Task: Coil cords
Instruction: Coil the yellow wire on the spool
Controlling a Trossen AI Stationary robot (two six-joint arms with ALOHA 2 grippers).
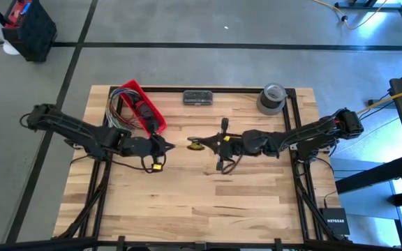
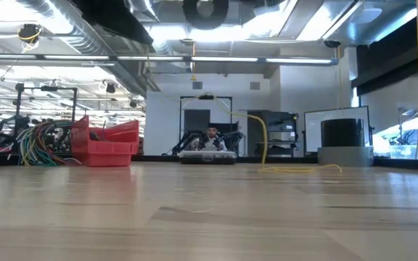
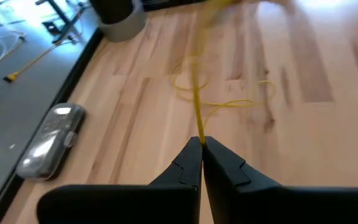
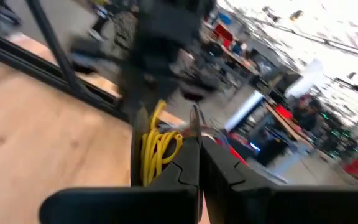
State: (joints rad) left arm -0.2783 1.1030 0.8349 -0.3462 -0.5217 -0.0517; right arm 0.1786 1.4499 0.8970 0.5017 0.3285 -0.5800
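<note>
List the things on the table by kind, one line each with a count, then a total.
Red bin: 1
Wire bundle: 1
Grey case: 1
Tape roll: 1
Yellow cord: 1
Total: 5

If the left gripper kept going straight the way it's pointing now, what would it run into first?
The left gripper, its fingers shut on the yellow cord, points slantwise down at the table top. Going straight on, it would probably meet the table top first, though depth is hard to judge.

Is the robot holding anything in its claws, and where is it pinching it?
Both pinch the yellow cord: left gripper on a strand, right gripper beside its coiled loops.
</note>
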